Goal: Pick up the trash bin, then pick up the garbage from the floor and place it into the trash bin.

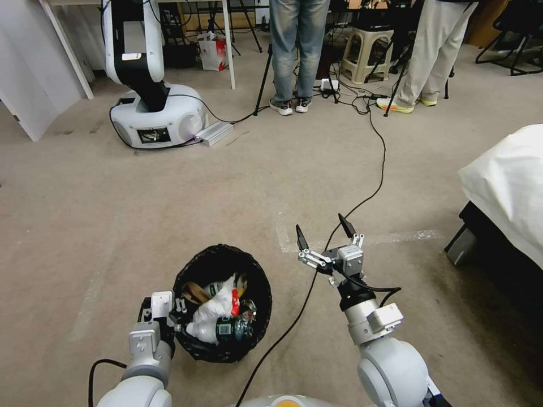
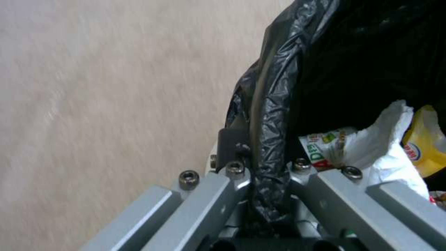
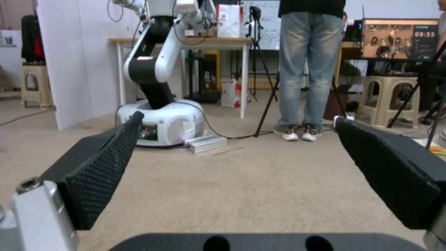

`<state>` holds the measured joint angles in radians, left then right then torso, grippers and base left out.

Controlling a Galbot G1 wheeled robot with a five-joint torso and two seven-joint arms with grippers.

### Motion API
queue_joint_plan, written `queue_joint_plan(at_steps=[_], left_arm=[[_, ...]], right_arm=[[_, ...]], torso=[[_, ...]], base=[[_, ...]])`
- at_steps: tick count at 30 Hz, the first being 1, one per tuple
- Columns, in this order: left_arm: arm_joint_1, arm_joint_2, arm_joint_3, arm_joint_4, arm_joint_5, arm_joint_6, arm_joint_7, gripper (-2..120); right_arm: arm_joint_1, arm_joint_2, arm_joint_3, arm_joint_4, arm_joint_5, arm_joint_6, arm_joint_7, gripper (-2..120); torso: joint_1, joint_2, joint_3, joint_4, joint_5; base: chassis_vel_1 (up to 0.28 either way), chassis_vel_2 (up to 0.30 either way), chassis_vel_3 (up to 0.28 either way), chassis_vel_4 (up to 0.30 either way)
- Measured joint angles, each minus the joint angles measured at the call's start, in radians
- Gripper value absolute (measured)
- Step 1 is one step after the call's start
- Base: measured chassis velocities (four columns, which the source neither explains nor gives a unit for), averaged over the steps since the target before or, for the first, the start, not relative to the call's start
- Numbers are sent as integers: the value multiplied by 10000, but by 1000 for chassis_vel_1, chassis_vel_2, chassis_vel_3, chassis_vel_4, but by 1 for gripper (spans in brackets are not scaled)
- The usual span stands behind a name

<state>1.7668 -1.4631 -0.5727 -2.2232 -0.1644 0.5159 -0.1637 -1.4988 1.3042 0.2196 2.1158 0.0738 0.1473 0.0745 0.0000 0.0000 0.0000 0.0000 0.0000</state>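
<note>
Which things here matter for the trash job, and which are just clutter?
Job: trash bin, clamped at its rim by the left gripper; garbage inside it; right gripper, open, empty.

Clutter: floor cable, other robot, bed.

**Counts on the floor**

One trash bin [image 1: 222, 302] is seen, with two grippers: the left gripper [image 1: 169, 316] at its rim and the right gripper [image 1: 323, 232] beside it. Perhaps four or five garbage [image 1: 218, 308] pieces are counted inside; overlap hinders certainty. Two plastic stools [image 1: 370, 53] are seen.
</note>
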Motion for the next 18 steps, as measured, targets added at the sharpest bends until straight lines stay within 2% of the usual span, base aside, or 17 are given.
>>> queue_joint_plan(at_steps=[2, 6, 18], left_arm=[[-102, 41, -94, -20, -366, 607, -93, 0], [-414, 108, -208, 110, -707, 1101, -216, 0], [-1348, 166, -429, 1218, -1077, 1143, -429, 0]], right_arm=[[-31, -7, 23, -8, -4, 44, -15, 100], [-76, -8, 45, -8, -12, 87, -41, 100], [-311, 6, 139, 76, -99, 223, -138, 100]], torso=[[0, 0, 0, 2, 4], [0, 0, -1, 3, 6], [-2, 2, -3, 5, 12]], base=[[0, 0, 0, 0], [0, 0, 0, 0], [0, 0, 0, 0]])
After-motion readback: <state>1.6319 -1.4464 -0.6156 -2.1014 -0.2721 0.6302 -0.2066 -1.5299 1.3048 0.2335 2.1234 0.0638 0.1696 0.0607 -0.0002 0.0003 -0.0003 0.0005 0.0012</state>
